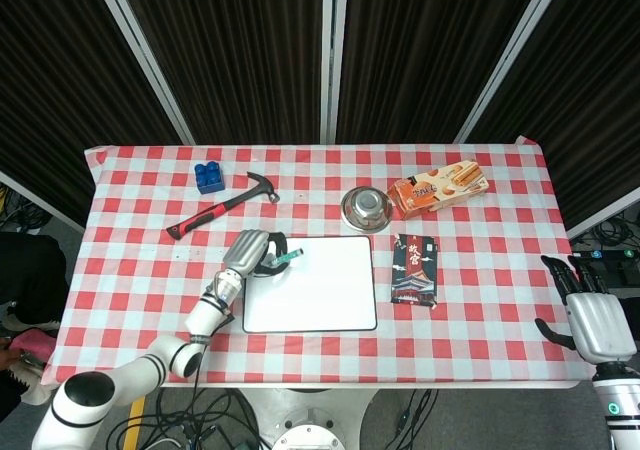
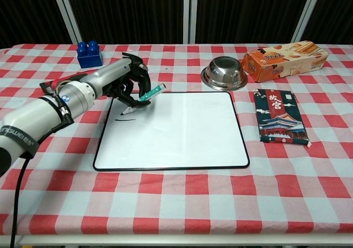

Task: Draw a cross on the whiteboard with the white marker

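The whiteboard (image 2: 176, 132) (image 1: 320, 290) lies flat in the middle of the checked table, with a short dark stroke (image 2: 125, 119) near its upper left corner. My left hand (image 2: 124, 78) (image 1: 250, 253) holds the white marker (image 2: 144, 98) (image 1: 284, 260), which has a green band, tilted with its tip down at the board just above that stroke. My right hand (image 1: 598, 320) hangs off the table's right edge with fingers spread, holding nothing; the chest view does not show it.
A red-handled hammer (image 2: 71, 80) and a blue block (image 2: 89, 54) lie behind my left arm. A steel bowl (image 2: 224, 73), a biscuit box (image 2: 284, 59) and a dark booklet (image 2: 279, 116) sit to the board's right.
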You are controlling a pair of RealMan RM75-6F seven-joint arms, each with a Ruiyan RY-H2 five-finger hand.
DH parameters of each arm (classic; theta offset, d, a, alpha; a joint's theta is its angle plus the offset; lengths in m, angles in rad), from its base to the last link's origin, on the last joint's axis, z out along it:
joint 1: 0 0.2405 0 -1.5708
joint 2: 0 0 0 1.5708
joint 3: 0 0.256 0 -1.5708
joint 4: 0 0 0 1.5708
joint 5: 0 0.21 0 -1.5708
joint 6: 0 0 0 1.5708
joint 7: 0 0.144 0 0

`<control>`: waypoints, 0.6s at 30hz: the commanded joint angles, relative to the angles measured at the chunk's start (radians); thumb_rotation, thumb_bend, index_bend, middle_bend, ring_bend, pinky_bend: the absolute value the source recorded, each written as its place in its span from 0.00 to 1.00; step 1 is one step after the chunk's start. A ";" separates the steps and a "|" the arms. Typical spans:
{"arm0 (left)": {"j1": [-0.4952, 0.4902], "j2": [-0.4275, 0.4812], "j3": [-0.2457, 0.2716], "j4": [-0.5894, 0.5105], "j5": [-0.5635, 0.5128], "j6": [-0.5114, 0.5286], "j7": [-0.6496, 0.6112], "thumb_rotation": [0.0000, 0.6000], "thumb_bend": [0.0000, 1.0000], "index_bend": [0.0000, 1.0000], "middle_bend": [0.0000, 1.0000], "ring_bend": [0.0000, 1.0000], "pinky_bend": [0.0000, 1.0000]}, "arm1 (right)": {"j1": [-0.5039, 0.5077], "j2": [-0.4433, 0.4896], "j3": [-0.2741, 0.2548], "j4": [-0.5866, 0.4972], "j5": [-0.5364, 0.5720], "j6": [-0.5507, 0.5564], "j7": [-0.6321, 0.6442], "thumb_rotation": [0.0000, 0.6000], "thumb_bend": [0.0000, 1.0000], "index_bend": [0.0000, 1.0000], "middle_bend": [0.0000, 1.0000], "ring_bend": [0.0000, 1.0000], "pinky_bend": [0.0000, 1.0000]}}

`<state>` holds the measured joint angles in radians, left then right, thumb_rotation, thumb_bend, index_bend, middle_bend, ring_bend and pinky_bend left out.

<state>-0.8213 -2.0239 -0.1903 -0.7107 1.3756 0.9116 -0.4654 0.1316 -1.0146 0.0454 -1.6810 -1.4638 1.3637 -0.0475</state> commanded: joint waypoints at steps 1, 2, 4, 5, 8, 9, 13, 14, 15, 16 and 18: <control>0.007 0.002 0.005 -0.007 0.000 -0.002 -0.005 1.00 0.34 0.60 0.59 0.75 0.92 | 0.003 0.000 0.001 -0.001 0.001 -0.004 -0.001 1.00 0.14 0.04 0.11 0.00 0.09; 0.010 0.004 0.008 -0.014 0.001 -0.001 -0.006 1.00 0.34 0.60 0.59 0.75 0.92 | 0.005 0.000 0.001 -0.001 0.001 -0.006 -0.002 1.00 0.14 0.04 0.11 0.00 0.09; 0.018 0.007 0.013 -0.040 0.002 0.001 -0.002 1.00 0.34 0.60 0.59 0.75 0.92 | 0.008 -0.002 0.002 0.000 -0.001 -0.010 -0.001 1.00 0.14 0.04 0.11 0.00 0.09; 0.023 0.009 0.016 -0.055 0.001 0.003 0.002 1.00 0.34 0.60 0.59 0.75 0.92 | 0.009 -0.003 0.002 0.000 -0.001 -0.012 0.000 1.00 0.14 0.04 0.11 0.00 0.09; 0.043 0.020 0.027 -0.110 0.000 0.012 0.026 1.00 0.34 0.60 0.59 0.75 0.92 | 0.014 -0.005 0.002 0.004 -0.004 -0.017 0.003 1.00 0.14 0.04 0.11 0.00 0.09; 0.050 0.023 0.029 -0.131 -0.005 0.011 0.032 1.00 0.34 0.60 0.59 0.75 0.92 | 0.015 -0.006 0.002 0.004 -0.005 -0.017 0.004 1.00 0.14 0.04 0.11 0.00 0.09; 0.077 0.047 0.027 -0.224 -0.018 0.036 0.074 1.00 0.34 0.60 0.59 0.75 0.92 | 0.013 -0.006 0.002 0.010 -0.011 -0.011 0.014 1.00 0.14 0.04 0.11 0.00 0.09; 0.080 0.051 0.020 -0.238 -0.019 0.048 0.085 1.00 0.34 0.60 0.59 0.75 0.92 | 0.012 -0.006 0.001 0.011 -0.013 -0.009 0.017 1.00 0.14 0.04 0.11 0.00 0.09; 0.081 0.057 0.011 -0.252 -0.022 0.058 0.093 1.00 0.34 0.60 0.59 0.75 0.92 | 0.011 -0.005 0.000 0.012 -0.015 -0.007 0.019 1.00 0.14 0.04 0.11 0.00 0.09; 0.081 0.066 0.002 -0.267 -0.024 0.067 0.098 1.00 0.34 0.60 0.59 0.75 0.92 | 0.010 -0.005 -0.001 0.013 -0.016 -0.005 0.020 1.00 0.14 0.04 0.11 0.00 0.09; 0.077 0.091 -0.016 -0.301 -0.023 0.080 0.111 1.00 0.34 0.60 0.59 0.75 0.92 | 0.008 -0.004 -0.002 0.015 -0.019 -0.001 0.024 1.00 0.14 0.04 0.11 0.00 0.09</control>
<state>-0.7464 -1.9527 -0.1903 -0.9885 1.3560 0.9753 -0.3696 0.1399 -1.0185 0.0439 -1.6667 -1.4820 1.3617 -0.0243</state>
